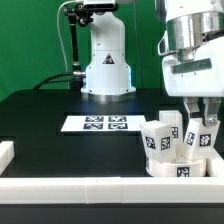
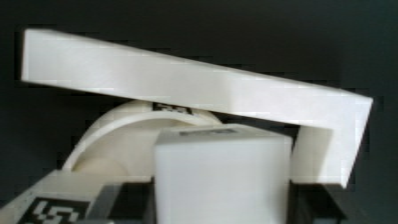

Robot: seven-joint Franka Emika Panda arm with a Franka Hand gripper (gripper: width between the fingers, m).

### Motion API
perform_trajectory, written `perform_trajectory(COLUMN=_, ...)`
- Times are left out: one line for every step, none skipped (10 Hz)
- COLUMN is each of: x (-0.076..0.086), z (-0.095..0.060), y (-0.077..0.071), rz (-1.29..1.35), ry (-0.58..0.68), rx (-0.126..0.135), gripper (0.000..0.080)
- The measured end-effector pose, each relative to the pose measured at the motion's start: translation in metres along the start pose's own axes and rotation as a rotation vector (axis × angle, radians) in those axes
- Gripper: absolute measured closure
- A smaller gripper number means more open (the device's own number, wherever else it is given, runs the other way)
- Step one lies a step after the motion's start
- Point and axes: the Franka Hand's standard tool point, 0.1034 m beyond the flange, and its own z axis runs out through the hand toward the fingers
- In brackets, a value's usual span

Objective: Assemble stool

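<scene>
The stool's round white disc [image 1: 168,170] lies at the exterior view's right, against the front rail. Three white blocky legs stand on it: one nearest the left [image 1: 157,138], one in the middle [image 1: 177,130] and one at the right [image 1: 204,140]. My gripper [image 1: 201,124] comes down from above and is shut on the right leg, with one finger on each side. In the wrist view the held leg [image 2: 222,175] fills the space between my dark fingers [image 2: 121,200]. My gripper [image 2: 222,215] sits over the disc [image 2: 121,140].
The marker board [image 1: 97,123] lies flat mid-table. A long white rail [image 1: 90,193] runs along the front and another [image 1: 6,152] stands at the left. The rail corner [image 2: 196,75] sits just beyond the disc. The robot base [image 1: 105,60] stands at the back.
</scene>
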Motion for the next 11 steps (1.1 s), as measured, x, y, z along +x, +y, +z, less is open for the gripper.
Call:
perform_trajectory(x=-0.0002, z=-0.0005, y=-0.0009, rz=0.097, ry=-0.012, rx=0.018, gripper=0.0456)
perform_trajectory(x=0.0002, z=-0.0008, y=-0.0011, rz=0.169, ry=-0.025, rx=0.035, gripper=0.0456)
perform_trajectory(x=-0.0018, z=-0.0008, y=-0.0012, rz=0.216, ry=-0.029, rx=0.034, gripper=0.0456)
perform_trajectory(x=-0.0022, z=-0.0006, y=-0.0008, rz=0.272, ry=-0.033, rx=0.034, gripper=0.0456)
perform_trajectory(x=-0.0025, z=-0.0003, y=-0.0003, rz=0.339, ry=-0.038, rx=0.033, gripper=0.0456)
perform_trajectory(x=-0.0028, z=-0.0002, y=-0.0002, rz=0.384, ry=-0.039, rx=0.032, gripper=0.0456)
perform_trajectory(x=-0.0027, z=-0.0002, y=-0.0002, rz=0.408, ry=-0.039, rx=0.032, gripper=0.0456)
perform_trajectory(x=-0.0027, z=0.0000, y=0.0001, rz=0.471, ry=-0.043, rx=0.031, gripper=0.0456)
perform_trajectory(x=-0.0022, z=0.0005, y=0.0008, rz=0.531, ry=-0.048, rx=0.034, gripper=0.0456)
perform_trajectory(x=0.0007, z=0.0007, y=0.0031, rz=0.701, ry=-0.063, rx=0.051, gripper=0.0456)
perform_trajectory(x=0.0012, z=0.0009, y=0.0047, rz=0.782, ry=-0.071, rx=0.062, gripper=0.0456)
